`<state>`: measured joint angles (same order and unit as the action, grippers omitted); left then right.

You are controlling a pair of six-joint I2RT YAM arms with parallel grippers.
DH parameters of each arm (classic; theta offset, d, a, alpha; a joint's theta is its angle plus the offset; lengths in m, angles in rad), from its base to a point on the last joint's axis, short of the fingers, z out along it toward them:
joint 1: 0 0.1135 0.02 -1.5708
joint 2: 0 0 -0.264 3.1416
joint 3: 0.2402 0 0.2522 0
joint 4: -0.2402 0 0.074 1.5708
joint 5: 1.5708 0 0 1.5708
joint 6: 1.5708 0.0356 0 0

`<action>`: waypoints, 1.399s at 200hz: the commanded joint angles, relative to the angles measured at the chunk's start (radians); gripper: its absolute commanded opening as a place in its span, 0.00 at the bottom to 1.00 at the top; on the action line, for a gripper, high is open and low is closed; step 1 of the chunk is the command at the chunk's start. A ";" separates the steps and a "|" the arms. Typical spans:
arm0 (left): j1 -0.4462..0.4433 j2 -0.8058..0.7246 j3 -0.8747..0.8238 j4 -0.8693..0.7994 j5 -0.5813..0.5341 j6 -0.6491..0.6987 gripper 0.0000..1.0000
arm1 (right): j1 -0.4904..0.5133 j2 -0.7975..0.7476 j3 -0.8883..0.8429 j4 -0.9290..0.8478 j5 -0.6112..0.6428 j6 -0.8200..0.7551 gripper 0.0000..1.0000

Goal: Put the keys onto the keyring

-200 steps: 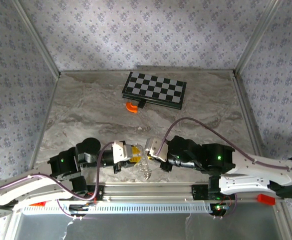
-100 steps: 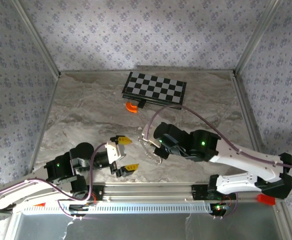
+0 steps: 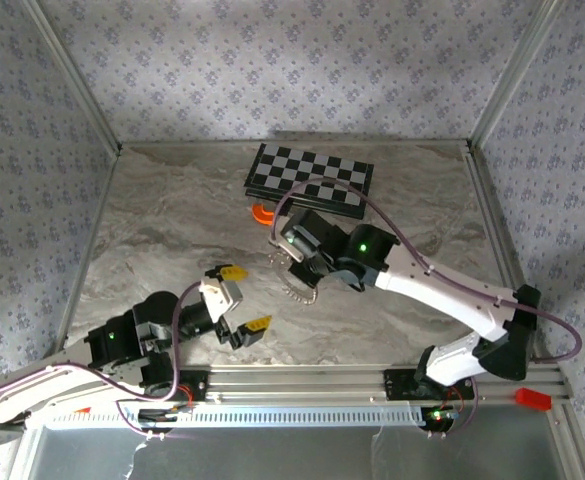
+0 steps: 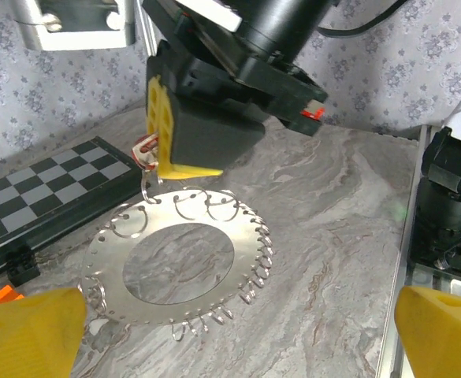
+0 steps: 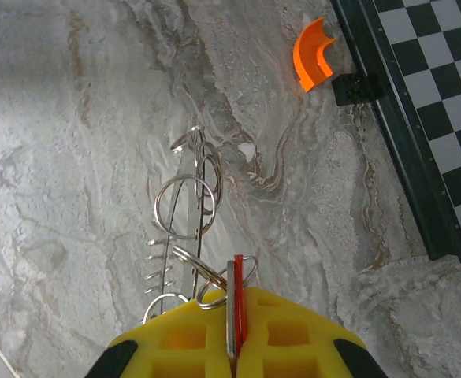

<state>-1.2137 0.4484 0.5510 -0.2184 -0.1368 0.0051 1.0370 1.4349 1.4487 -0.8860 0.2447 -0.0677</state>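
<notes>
My right gripper (image 3: 290, 254) is shut on a tiny red key (image 5: 238, 293), pinched edge-on next to a thin silver piece between the yellow fingers (image 5: 293, 335). From the key hangs the keyring (image 4: 179, 264), a flat silver ring with several small wire loops round its rim. It looks like a spiky wreath in the top view, keyring (image 3: 297, 285). It is seen edge-on in the right wrist view, keyring (image 5: 184, 228). I cannot tell whether it touches the table. My left gripper (image 3: 239, 298) stands wide open a short way left of it, holding nothing, left gripper (image 4: 238, 339).
A black-and-white chessboard (image 3: 312, 180) lies at the back of the marble table (image 3: 162, 220). An orange curved piece (image 3: 262, 212) sits at its near left corner, just behind the right gripper. An aluminium rail (image 3: 302, 378) runs along the near edge.
The left gripper has opened, let go of the keyring and drawn back to the left. The right arm has carried the key and keyring away from the rail, toward the chessboard.
</notes>
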 commanded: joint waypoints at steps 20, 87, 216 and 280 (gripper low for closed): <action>-0.003 -0.041 -0.019 -0.017 -0.059 -0.030 0.99 | -0.055 0.073 0.082 0.025 -0.090 -0.007 0.00; -0.003 -0.064 -0.023 -0.038 -0.086 -0.034 1.00 | -0.101 0.194 0.144 0.058 -0.144 0.021 0.00; -0.003 -0.146 -0.052 -0.058 -0.183 -0.021 0.99 | -0.115 0.434 0.309 0.128 -0.226 0.080 0.00; -0.003 -0.207 -0.056 -0.070 -0.214 -0.016 0.99 | -0.109 0.496 0.311 0.176 -0.277 0.109 0.00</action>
<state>-1.2137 0.2653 0.4870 -0.2913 -0.3222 -0.0128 0.9272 1.9190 1.7420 -0.7353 -0.0002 0.0128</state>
